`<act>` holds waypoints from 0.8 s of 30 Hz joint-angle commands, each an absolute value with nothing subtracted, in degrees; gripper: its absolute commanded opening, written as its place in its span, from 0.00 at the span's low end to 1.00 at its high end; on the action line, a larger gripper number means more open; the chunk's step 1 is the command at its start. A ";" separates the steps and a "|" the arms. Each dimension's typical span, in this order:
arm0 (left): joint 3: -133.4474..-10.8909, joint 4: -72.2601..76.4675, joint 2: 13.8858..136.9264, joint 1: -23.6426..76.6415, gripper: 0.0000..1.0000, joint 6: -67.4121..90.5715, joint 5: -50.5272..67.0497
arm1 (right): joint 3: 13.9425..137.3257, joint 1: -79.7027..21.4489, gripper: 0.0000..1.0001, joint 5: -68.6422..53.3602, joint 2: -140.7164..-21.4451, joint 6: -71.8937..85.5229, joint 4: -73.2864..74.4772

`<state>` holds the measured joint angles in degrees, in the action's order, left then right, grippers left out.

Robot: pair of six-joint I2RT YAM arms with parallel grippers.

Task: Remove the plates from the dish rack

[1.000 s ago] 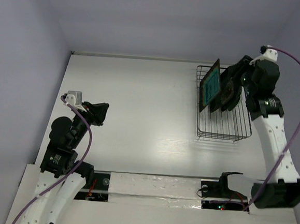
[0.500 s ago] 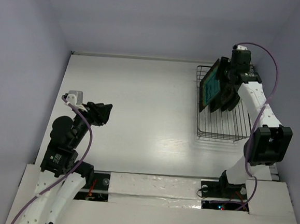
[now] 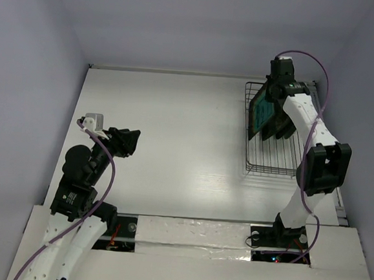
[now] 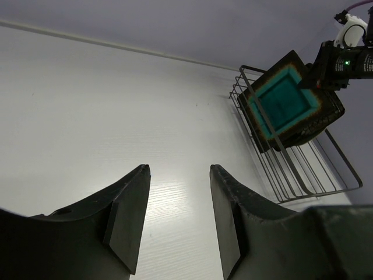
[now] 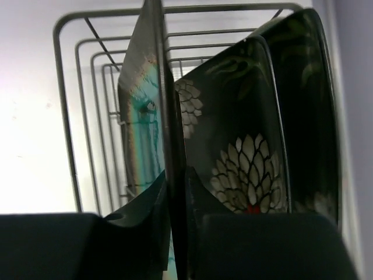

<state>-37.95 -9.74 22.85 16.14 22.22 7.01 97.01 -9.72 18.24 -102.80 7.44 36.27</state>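
The dark wire dish rack (image 3: 277, 166) stands at the back right of the table. In it the square dark-rimmed plate with teal centre (image 3: 263, 111) stands on edge, with two black flowered plates (image 3: 285, 123) behind it. My right gripper (image 3: 273, 90) is at the teal plate's top rim. In the right wrist view the right gripper (image 5: 176, 175) is shut on the teal plate (image 5: 140, 134), one finger on each face, beside a flowered plate (image 5: 245, 163). My left gripper (image 3: 132, 141) is open and empty over the table's left. No mint-green plate is in view.
The rack (image 4: 303, 175) and teal plate (image 4: 284, 100) also show in the left wrist view, far right of the left gripper (image 4: 178, 169). The back wall runs just behind the rack. The white tabletop (image 3: 175, 126) lies between the two arms.
My right arm swung left over the back of the rack, from the right of the plates to the teal plate's top rim. The plates stayed put. The left arm barely moved.
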 commanded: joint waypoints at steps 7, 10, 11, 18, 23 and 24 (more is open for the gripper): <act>-37.53 -7.73 22.24 16.44 0.43 21.97 7.12 | 103.09 -13.00 0.00 27.77 -101.96 3.96 37.71; -37.53 -7.82 22.24 16.44 0.43 21.97 7.03 | 104.41 -14.14 0.00 29.26 -100.90 2.99 37.00; -37.53 -7.82 22.32 16.44 0.43 21.97 6.94 | 105.55 -14.67 0.00 29.88 -100.29 2.73 36.83; -37.53 -7.82 22.33 16.44 0.44 22.15 6.77 | 109.07 -16.35 0.00 34.19 -95.46 2.02 34.89; -37.71 -8.26 22.15 16.44 0.54 22.41 5.54 | 110.65 -17.40 0.00 36.12 -89.04 2.64 34.97; -37.62 -8.26 22.15 16.44 0.55 22.41 5.62 | 111.09 -18.10 0.00 36.38 -88.25 2.90 35.42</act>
<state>-37.95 -9.76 22.65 16.14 22.35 6.31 103.20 -16.08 32.86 -97.60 1.56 43.99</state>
